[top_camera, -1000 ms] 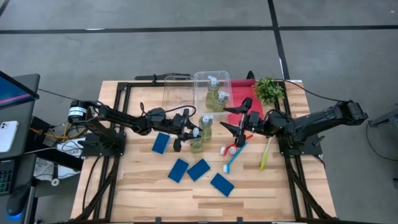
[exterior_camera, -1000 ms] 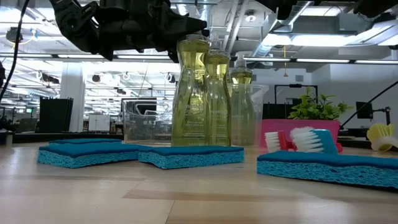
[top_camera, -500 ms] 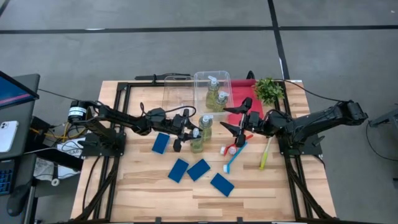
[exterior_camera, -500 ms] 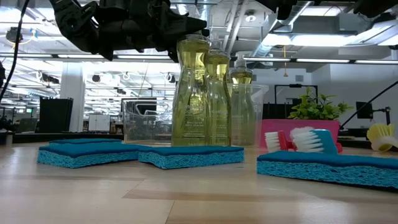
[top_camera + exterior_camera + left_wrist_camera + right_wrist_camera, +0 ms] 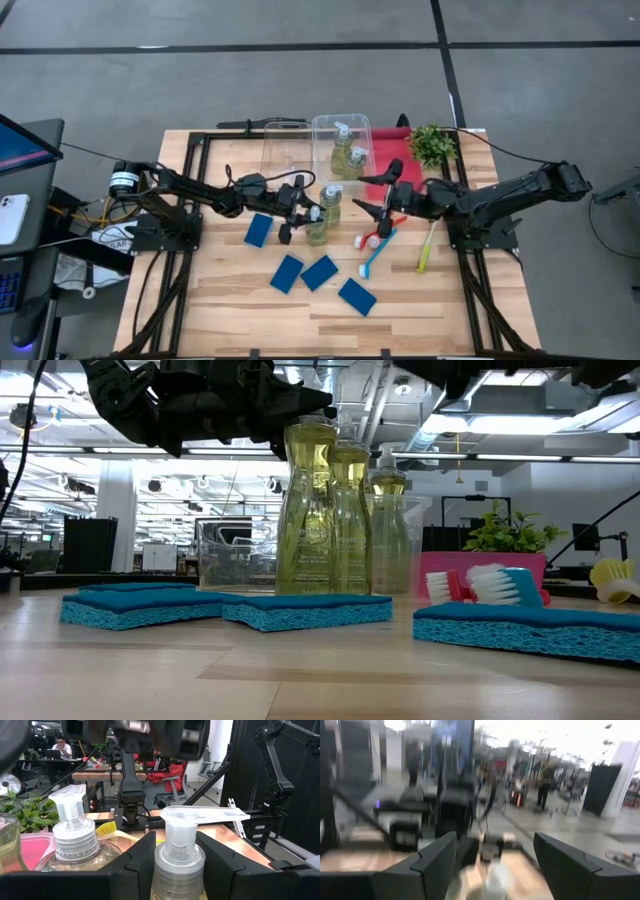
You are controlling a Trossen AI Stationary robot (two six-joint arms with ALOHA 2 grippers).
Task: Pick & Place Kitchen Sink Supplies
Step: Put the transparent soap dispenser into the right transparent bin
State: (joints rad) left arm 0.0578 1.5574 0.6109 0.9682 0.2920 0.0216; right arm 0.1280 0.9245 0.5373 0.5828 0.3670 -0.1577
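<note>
Two clear pump bottles of yellow-green liquid stand on the table: the nearer bottle [image 5: 317,228] and the second bottle [image 5: 331,201]. Two more stand in the clear bin [image 5: 343,128]. My left gripper [image 5: 303,213] reaches in from the table's left and is shut on the nearer bottle [image 5: 177,870]. My right gripper [image 5: 382,200] is open, hovering over the red brush [image 5: 378,233] and the blue brush [image 5: 377,254]. A yellow-green brush [image 5: 427,247] lies to their right. Several blue sponges [image 5: 320,272] lie flat near the table's near side. My left gripper pinches the nearer bottle by its white pump collar [image 5: 178,856], just under the spout, one finger [image 5: 142,860] on each side. The fingers come level from the table's left. The bottle stands upright, its foot hidden behind a sponge [image 5: 305,610] in the low view.
An empty clear bin [image 5: 285,150] stands left of the bin with bottles. A red tray [image 5: 383,183] and a small green plant [image 5: 432,145] are at the far right. The second bottle [image 5: 72,840] stands close beside the held one.
My right arm has shifted a little toward the table's left, and its wrist view is blurred by motion. My left gripper and the bottle have stayed where they were.
</note>
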